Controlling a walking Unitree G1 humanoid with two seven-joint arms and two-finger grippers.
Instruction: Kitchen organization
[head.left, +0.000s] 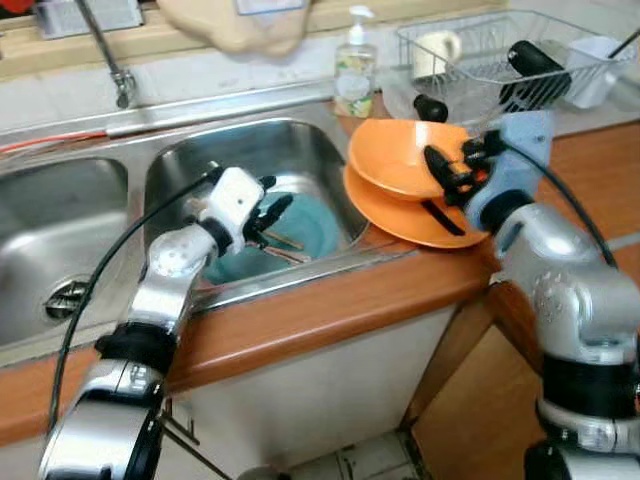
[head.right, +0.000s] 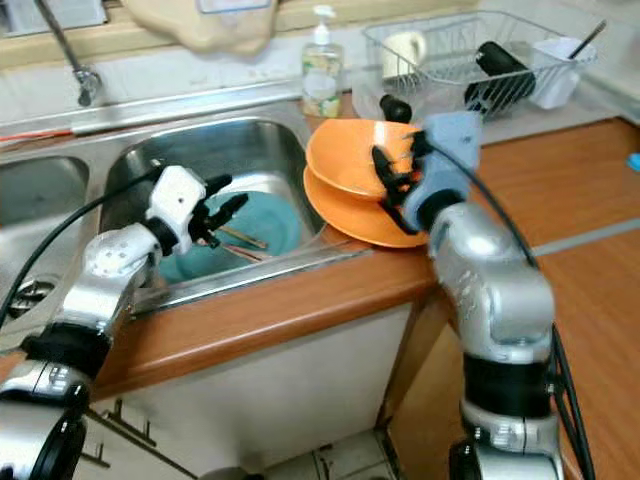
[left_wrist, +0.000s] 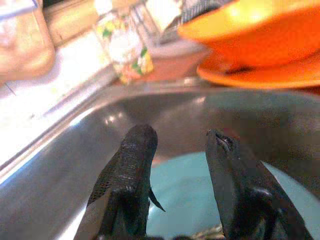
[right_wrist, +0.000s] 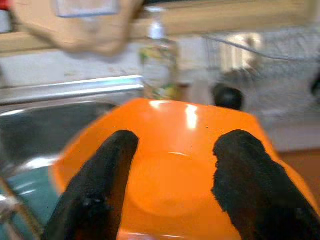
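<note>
Hovering over orange bowl (head.left: 400, 158) stacked on orange plate (head.left: 420, 215) at tabletop (head.left: 340, 310) edge: right gripper (head.left: 447, 170), fingers spread wide. Likely rigid, light, slick; pinching rim looking best. Left gripper (head.left: 268, 215) hanging parted above teal plate (head.left: 310, 225) in sink (head.left: 290, 145).

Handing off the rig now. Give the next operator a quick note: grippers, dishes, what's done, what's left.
Left gripper: open, empty, over the teal plate in the right sink basin.
Right gripper: open, at the orange bowl stacked on the orange plate on the counter by the sink.
Done: nothing gripped yet.
Left: teal plate and utensils remain in the sink; orange stack likely goes to the dish rack.
</note>
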